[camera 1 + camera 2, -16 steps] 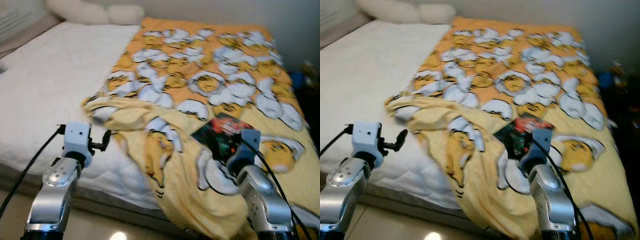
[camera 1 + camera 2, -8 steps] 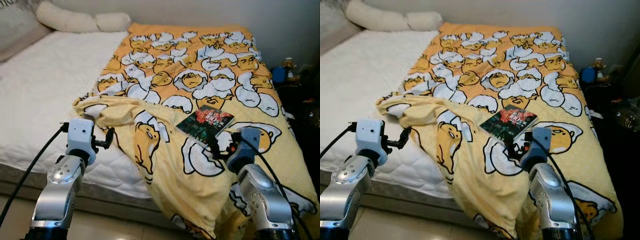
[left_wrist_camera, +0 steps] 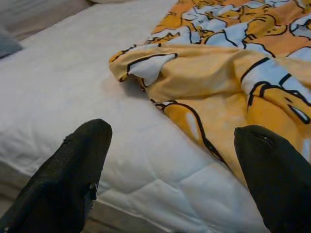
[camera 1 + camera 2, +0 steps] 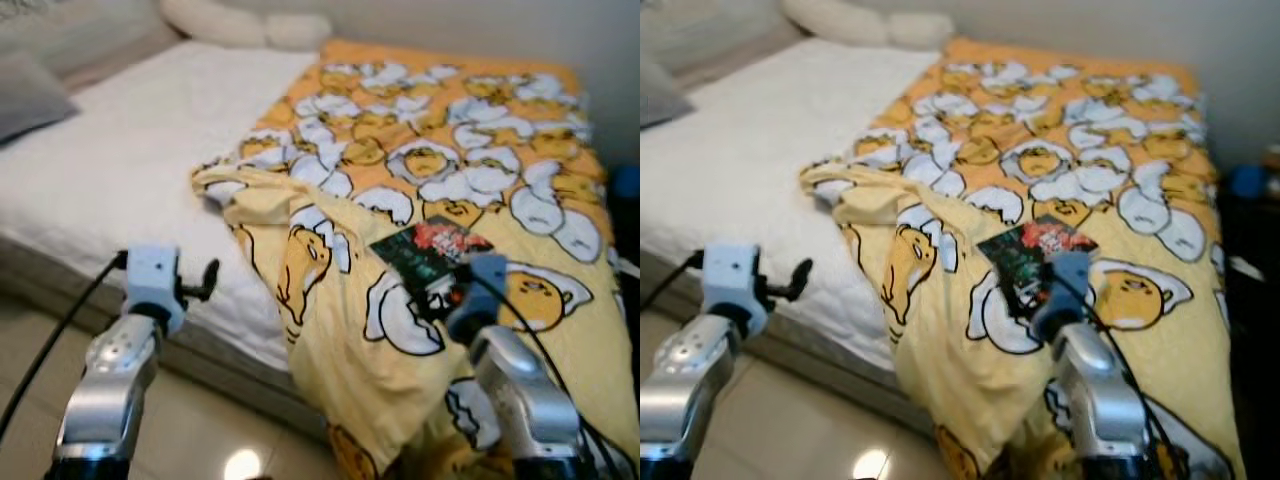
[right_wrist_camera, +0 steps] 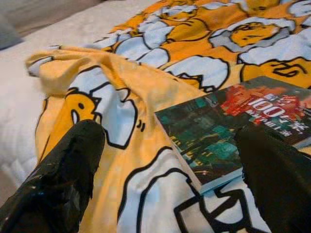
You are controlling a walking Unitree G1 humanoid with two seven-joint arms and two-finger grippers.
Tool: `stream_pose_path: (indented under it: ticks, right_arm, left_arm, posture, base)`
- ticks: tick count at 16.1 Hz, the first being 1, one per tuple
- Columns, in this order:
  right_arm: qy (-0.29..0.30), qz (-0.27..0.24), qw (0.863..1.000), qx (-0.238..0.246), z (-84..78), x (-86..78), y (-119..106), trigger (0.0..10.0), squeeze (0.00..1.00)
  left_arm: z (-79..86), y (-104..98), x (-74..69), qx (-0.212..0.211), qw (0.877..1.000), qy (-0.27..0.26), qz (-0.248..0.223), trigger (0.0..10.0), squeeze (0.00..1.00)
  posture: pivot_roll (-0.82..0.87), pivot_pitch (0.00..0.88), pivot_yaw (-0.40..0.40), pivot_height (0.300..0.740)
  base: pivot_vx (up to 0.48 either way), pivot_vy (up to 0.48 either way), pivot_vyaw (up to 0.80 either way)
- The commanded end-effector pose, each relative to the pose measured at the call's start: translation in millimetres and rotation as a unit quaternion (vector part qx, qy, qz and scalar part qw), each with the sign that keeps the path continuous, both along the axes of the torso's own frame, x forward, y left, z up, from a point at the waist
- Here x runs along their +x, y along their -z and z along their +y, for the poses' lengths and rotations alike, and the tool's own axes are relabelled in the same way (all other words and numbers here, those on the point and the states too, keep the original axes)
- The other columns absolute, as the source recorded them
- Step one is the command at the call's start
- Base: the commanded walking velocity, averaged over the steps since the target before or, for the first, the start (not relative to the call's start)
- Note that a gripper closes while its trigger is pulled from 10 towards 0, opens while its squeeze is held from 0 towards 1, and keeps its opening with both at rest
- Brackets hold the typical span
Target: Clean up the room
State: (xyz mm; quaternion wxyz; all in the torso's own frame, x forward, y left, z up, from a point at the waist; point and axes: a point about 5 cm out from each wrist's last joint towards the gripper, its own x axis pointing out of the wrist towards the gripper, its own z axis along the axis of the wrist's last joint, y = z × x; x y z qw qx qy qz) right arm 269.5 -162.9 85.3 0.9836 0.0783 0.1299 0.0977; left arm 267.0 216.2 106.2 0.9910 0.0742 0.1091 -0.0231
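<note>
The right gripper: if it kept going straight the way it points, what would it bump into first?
Most likely the book lying on the yellow blanket. The right gripper is open, with the book's near corner between its fingers, though how far off is hard to judge.

Both eye views are soft with blur, so the print on the book [image 4: 430, 252] cover cannot be read there. In the right wrist view the book runs off the picture's edge. The right gripper [image 4: 447, 292] overlaps the book's near end, hiding that corner. The yellow blanket [image 4: 350, 330] drapes over the bed's [image 4: 120, 170] foot edge, covering it. A blue thing [image 4: 1247, 181] beside the bed is too blurred to identify.
</note>
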Motion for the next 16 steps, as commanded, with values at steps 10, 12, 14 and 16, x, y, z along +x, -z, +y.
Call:
stream_pose_path:
  ticks: [10,12,14,16]
  right_arm:
    - [0.000,-0.007,1.000,-0.008,-7.8,-2.7,-1.0,10.0,0.00]
    - [0.010,-0.005,1.000,-0.002,-9.9,-3.2,-0.4,10.0,0.00]
    - [0.016,-0.004,1.000,0.000,-12.0,-3.1,-0.9,10.0,0.00]
    - [0.022,-0.005,1.000,-0.005,-14.4,-4.0,-1.4,10.0,0.00]
  left_arm:
    - [-11.3,2.5,0.4,-0.003,1.000,0.010,-0.014,10.0,0.00]
    - [-14.6,4.1,-2.7,-0.008,0.999,0.033,-0.006,10.0,0.00]
    - [-14.9,3.6,-3.4,-0.006,0.999,0.037,-0.007,10.0,0.00]
    - [-15.8,2.8,-4.1,-0.011,0.999,0.040,-0.013,10.0,0.00]
  posture:
    - [-0.02,0.000,0.065,0.740]
    - [-0.02,0.000,0.063,0.740]
    - [-0.02,0.000,0.064,0.740]
    - [-0.03,0.000,0.064,0.740]
  base:
    - [0.000,-0.147,0.00]
    - [0.000,0.000,0.00]
    - [0.000,0.000,0.00]
    - [0.000,0.000,0.00]
